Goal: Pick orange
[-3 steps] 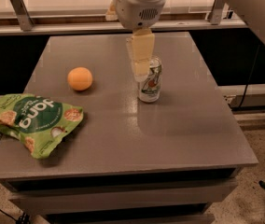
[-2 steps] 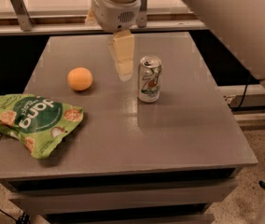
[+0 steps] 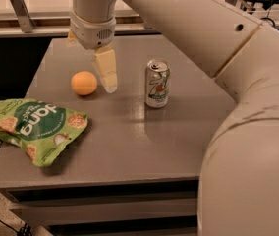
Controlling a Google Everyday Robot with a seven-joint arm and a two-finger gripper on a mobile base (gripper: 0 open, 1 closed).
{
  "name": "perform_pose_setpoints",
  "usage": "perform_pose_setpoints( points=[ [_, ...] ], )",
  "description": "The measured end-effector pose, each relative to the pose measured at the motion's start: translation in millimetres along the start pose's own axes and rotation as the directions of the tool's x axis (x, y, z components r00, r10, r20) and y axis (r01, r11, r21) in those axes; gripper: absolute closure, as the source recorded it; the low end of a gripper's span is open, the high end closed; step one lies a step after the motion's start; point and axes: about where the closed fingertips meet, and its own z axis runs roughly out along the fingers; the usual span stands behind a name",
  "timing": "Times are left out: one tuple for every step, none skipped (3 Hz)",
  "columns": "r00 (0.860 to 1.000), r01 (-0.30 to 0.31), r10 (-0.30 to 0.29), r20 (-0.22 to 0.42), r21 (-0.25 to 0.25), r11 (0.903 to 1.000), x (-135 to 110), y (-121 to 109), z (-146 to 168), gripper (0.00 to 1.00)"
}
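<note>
The orange [image 3: 84, 82] is a small round fruit lying on the grey table [image 3: 129, 141], left of centre. My gripper [image 3: 109, 84] hangs from the white arm that comes in from the upper right. It points down, just to the right of the orange and very close to it, with its tip still well above the table top. It holds nothing that I can see.
A green and silver soda can [image 3: 157, 82] stands upright to the right of the gripper. A green snack bag [image 3: 34, 127] lies flat near the table's front left corner. A metal rail runs behind the table's far edge.
The gripper has moved left, away from the soda can and over to the orange's right side, and has come lower. The orange, can and bag have not moved.
</note>
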Motion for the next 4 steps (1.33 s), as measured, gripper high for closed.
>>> perform_pose_setpoints(
  points=[
    [1.000,0.022,-0.022,0.005,-0.028,0.9994,-4,-5,24,0.00],
    [0.999,0.035,-0.036,-0.004,-0.041,0.9985,-4,-6,44,0.00],
    [0.999,0.040,-0.040,-0.003,-0.050,0.9979,-7,-5,58,0.18],
    [0.999,0.048,-0.048,-0.004,-0.035,0.9983,-9,-3,66,0.41]
  ],
)
